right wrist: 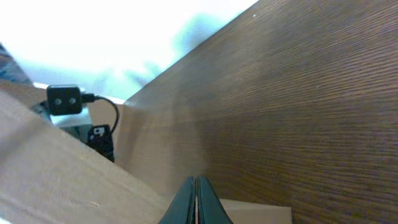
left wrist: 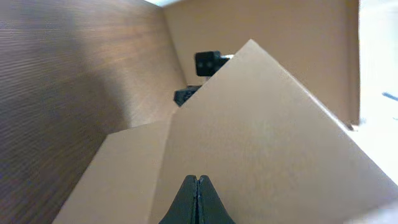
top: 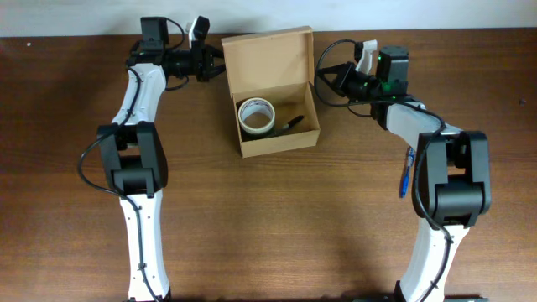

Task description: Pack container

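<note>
The container [top: 278, 143] is a tan cardboard box, open, at the back middle of the table, its lid [top: 268, 52] folded back. Inside lie a white tape roll [top: 257, 116] and a black marker [top: 292, 123]. My left gripper [top: 218, 65] is at the lid's left edge. In the left wrist view its jaws [left wrist: 196, 180] are shut right against the cardboard [left wrist: 267, 137]. My right gripper [top: 322, 80] is at the box's right side. In the right wrist view its jaws [right wrist: 195, 180] are shut next to the cardboard [right wrist: 56, 174] and a small tab [right wrist: 261, 214].
A blue pen [top: 405, 172] lies on the wooden table beside my right arm. The left wrist view shows the right arm's camera [left wrist: 208, 62] past the lid. The right wrist view shows the left arm's camera [right wrist: 65, 99].
</note>
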`<state>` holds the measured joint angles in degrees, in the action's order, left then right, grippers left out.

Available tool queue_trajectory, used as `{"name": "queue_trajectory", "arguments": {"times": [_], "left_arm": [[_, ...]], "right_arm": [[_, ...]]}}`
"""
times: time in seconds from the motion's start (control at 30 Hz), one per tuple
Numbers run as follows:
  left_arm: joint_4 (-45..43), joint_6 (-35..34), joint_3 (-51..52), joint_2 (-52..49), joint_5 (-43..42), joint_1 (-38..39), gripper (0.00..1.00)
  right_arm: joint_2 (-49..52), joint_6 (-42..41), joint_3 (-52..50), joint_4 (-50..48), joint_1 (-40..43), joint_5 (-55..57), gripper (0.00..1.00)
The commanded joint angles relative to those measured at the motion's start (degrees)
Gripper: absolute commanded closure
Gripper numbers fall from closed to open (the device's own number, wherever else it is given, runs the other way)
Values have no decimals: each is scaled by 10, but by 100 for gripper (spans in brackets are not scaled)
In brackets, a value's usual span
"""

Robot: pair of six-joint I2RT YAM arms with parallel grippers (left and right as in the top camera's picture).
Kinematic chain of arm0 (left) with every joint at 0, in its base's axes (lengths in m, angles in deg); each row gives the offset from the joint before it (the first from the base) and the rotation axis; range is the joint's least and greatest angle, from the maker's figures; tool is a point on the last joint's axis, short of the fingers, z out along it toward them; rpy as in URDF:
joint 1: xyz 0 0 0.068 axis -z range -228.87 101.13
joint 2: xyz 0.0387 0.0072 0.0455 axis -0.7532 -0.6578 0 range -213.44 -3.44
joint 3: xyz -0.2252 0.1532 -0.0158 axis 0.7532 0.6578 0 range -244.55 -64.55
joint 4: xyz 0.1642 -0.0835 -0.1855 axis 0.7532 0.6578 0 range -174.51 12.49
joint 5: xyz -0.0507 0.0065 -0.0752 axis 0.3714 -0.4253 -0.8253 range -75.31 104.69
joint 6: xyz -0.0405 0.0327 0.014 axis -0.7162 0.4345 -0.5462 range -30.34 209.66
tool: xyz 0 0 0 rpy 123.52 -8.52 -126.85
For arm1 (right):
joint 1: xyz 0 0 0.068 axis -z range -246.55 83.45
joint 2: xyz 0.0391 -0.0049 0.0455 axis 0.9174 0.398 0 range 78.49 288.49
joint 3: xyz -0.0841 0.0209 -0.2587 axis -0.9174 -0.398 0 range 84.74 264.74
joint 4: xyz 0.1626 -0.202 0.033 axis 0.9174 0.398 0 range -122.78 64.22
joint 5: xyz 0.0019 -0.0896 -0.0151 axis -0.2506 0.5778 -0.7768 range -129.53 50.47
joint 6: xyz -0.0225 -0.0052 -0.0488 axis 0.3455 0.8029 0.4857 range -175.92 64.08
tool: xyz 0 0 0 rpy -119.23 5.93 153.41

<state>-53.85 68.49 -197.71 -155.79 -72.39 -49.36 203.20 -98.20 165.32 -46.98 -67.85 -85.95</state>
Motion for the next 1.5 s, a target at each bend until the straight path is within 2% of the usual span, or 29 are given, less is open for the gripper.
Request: {"name": "queue_trajectory", "arguments": {"times": [0.0, 0.8, 1.23, 1.27, 1.37, 1.43, 1.47], "left_arm": [[-3, -7, 0, -3, -31, 15, 98], [-5, 2, -1, 77, -14, 36, 98], [28, 11, -1, 125, 31, 37, 98], [39, 16, -1, 126, 36, 37, 98], [138, 92, -1, 131, 87, 40, 99], [235, 169, -1, 133, 129, 44, 98], [311, 229, -1, 133, 166, 49, 99]], "right_arm": [[2, -2, 5, -2, 0, -43, 96], [2, -2, 105, -2, 13, -294, 96], [-5, -33, 109, -2, 10, -336, 96], [-5, -33, 109, -2, 8, -340, 96], [-6, -42, 109, -2, -2, -350, 96], [-6, -48, 109, -2, -7, -353, 96], [-6, -49, 109, -2, -11, -355, 96]]}}
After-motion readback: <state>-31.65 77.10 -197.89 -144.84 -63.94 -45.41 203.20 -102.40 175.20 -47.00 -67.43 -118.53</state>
